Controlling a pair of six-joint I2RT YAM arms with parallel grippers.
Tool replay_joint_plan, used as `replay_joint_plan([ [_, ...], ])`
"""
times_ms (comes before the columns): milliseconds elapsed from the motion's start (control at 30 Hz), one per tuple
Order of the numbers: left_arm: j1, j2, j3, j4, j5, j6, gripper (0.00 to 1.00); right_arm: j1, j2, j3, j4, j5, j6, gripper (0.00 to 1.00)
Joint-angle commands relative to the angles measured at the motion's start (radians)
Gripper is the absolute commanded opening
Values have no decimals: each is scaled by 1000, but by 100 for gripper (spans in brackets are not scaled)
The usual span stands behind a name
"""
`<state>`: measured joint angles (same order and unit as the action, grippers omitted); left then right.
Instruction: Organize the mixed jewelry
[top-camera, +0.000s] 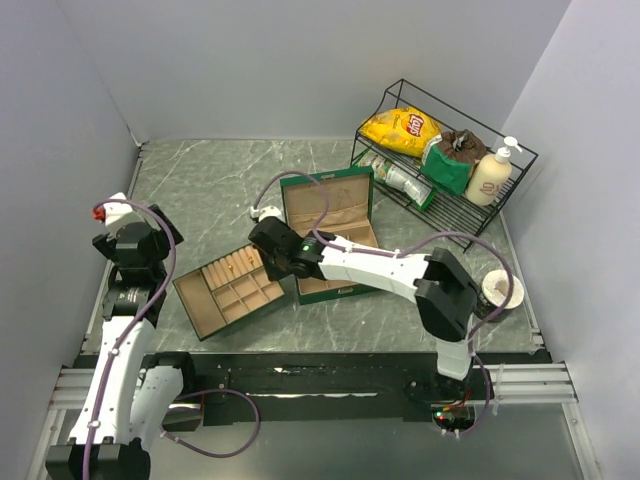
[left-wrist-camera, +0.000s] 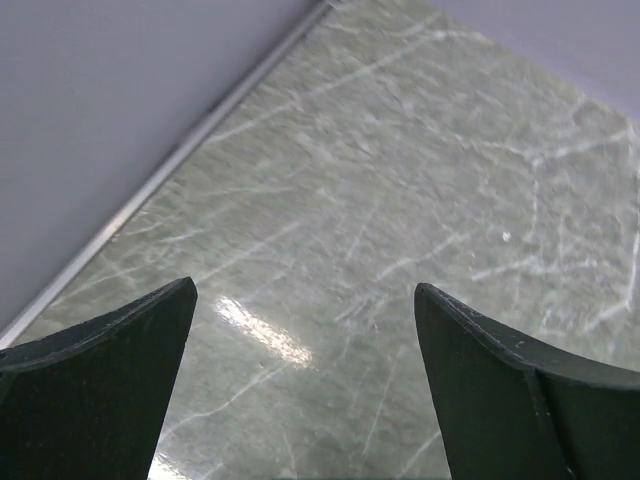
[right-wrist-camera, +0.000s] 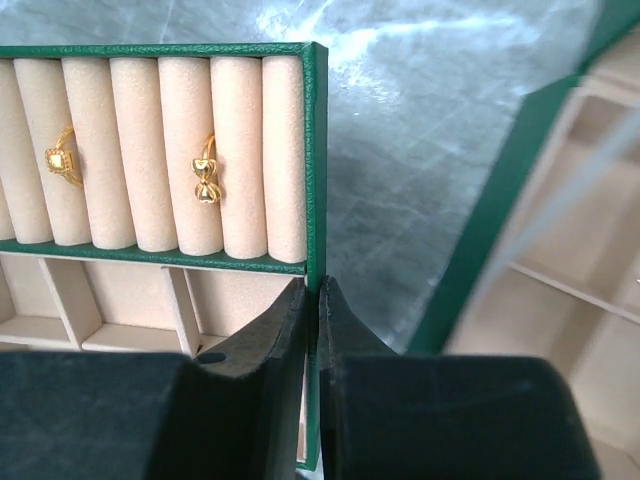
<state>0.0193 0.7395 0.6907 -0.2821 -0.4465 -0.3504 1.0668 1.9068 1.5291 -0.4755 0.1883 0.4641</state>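
My right gripper (right-wrist-camera: 312, 285) is shut on the thin green side wall of the divided tray (right-wrist-camera: 316, 150). The tray's tan ring rolls hold two small gold rings, one at the left (right-wrist-camera: 62, 162) and one with a bow shape (right-wrist-camera: 206, 182). In the top view the tray (top-camera: 205, 310) lies left of centre, with my right gripper (top-camera: 272, 262) at its right end. The open green box (top-camera: 330, 215) with tan compartments lies just to the right of it. My left gripper (left-wrist-camera: 305, 290) is open and empty over bare table by the left wall; it also shows in the top view (top-camera: 120, 218). No chains or bangle are visible.
A black wire rack (top-camera: 445, 160) at the back right holds a yellow chip bag (top-camera: 403, 128), a green bag (top-camera: 452, 160) and a pump bottle (top-camera: 492, 172). A white tape roll (top-camera: 500, 290) sits at the right edge. A small white part of my right arm shows behind the tray.
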Motion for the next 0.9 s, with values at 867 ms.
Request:
replay_joint_plan([
  [867, -5, -37, 15, 26, -18, -19, 96, -419, -798, -632, 74, -32, -160, 0],
])
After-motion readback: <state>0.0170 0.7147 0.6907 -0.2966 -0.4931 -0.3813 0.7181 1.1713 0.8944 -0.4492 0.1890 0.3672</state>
